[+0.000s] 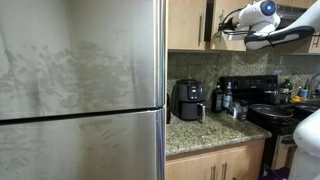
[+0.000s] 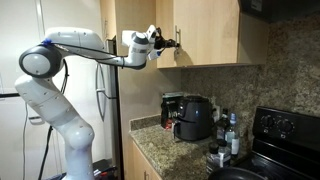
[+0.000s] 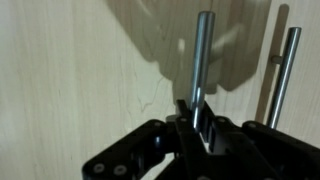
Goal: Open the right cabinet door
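Note:
The right cabinet door (image 2: 215, 30) is a light-brown wooden panel above the counter, and it looks slightly open. In the wrist view my gripper (image 3: 198, 112) has its two fingers closed around a slim silver bar handle (image 3: 204, 50). A second, matching bar handle (image 3: 285, 70) stands just to its right. In both exterior views the gripper (image 2: 168, 43) (image 1: 224, 32) is up at the meeting edge of the two upper doors. The arm hides part of the right door in an exterior view (image 1: 300, 12).
The matching left door (image 1: 185, 22) hangs beside the stainless-steel fridge (image 1: 80, 90). Below are a granite counter (image 1: 205, 135) with a black air fryer (image 2: 192, 115) and bottles (image 2: 230, 135), and a black stove (image 1: 275, 110). The robot base (image 2: 89, 175) stands by the fridge.

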